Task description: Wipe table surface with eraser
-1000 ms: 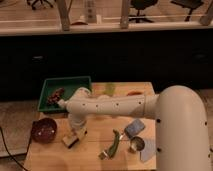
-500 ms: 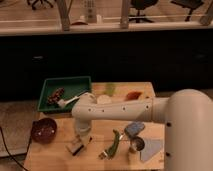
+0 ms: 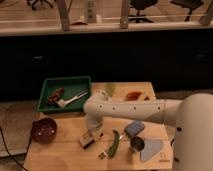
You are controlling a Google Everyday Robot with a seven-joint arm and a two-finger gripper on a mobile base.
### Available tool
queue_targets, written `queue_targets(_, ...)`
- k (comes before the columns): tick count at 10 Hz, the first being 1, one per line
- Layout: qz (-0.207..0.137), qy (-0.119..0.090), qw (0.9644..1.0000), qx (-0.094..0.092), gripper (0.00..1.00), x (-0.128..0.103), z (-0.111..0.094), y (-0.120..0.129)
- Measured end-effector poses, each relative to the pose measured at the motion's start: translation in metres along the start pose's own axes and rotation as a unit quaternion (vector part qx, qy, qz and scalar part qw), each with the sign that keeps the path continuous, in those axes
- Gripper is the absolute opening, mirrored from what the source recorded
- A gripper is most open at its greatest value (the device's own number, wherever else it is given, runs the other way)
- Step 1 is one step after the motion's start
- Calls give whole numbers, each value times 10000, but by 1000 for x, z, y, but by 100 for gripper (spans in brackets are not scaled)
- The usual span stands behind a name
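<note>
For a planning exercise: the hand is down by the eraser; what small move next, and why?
Probably slide the eraser over the table surface toward the dark bowl: the hand is low at it, bare wood lies there, a green item crowds the other side.

— Where's the arm (image 3: 130,109)?
— It runs from the big white shoulder (image 3: 197,130) at the front right corner of the tabletop (image 3: 65,155), leftward and level above it, then bends down at the elbow (image 3: 95,107).
— And the tool (image 3: 93,134)?
— Pointing down, low over the tabletop, left of middle, nearer the front edge.
</note>
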Motion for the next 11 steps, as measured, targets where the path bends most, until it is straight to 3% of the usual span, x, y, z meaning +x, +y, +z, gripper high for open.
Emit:
queue_targets(3,-202,-36,9997,121,0,-11,-3,-31)
queue_targets(6,-927,-240,9953,172,0,-63,-2,-55)
queue_targets(8,-1270,-345,9912,110,0,-91,1,-47)
queue_targets(11,-1229,-388,9917,-24,0,-93,7,-28)
